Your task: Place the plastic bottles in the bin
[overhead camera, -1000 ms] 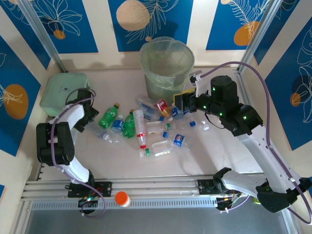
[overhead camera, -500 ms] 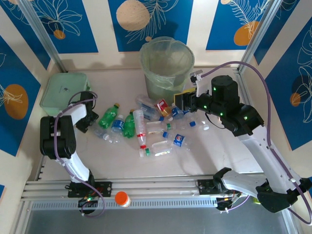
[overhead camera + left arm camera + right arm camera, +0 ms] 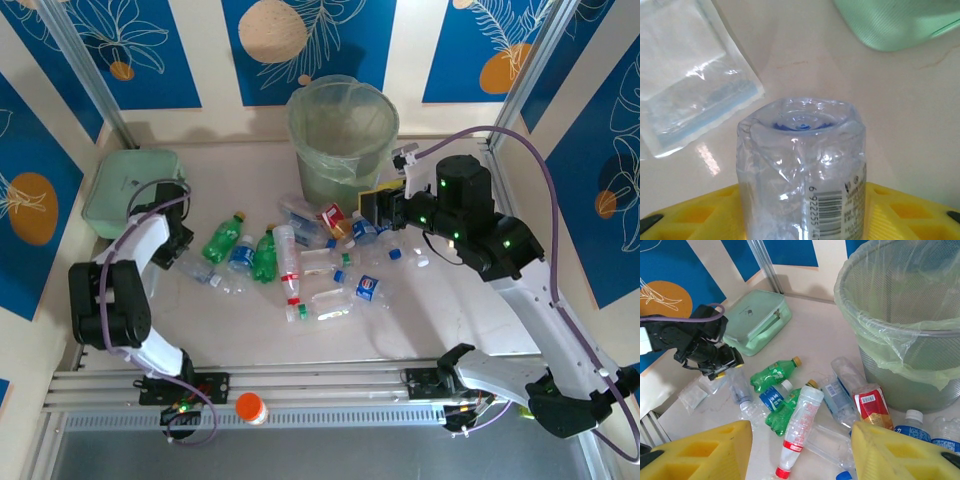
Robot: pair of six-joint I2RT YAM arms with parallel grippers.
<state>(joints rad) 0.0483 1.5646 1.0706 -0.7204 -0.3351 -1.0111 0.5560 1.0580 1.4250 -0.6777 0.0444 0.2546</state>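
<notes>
Bottles lie in a heap on the table's middle: a green bottle [image 3: 222,240] [image 3: 772,374], a white one with a red cap [image 3: 288,262] [image 3: 800,430], a red-labelled one [image 3: 333,218] [image 3: 871,407] and several clear ones. The bin [image 3: 300,140] [image 3: 900,385] stands behind them with its pale green liner. My left gripper [image 3: 178,250] [image 3: 800,200] is low at the heap's left edge, shut on a crumpled clear bottle [image 3: 197,268] [image 3: 800,165] whose base points away. My right gripper [image 3: 375,208] [image 3: 800,440] hangs open above the heap, beside the bin, holding nothing.
A flat mint-green box [image 3: 130,188] [image 3: 755,320] [image 3: 895,22] sits at the far left. A clear plastic bag [image 3: 685,75] [image 3: 692,396] lies flat just left of my left gripper. An orange-capped item [image 3: 250,407] rests on the front rail. Metal frame posts rise at both back corners.
My left gripper's jaws have closed onto the clear bottle and the left arm's elbow has shifted. The right arm has stayed in place.
</notes>
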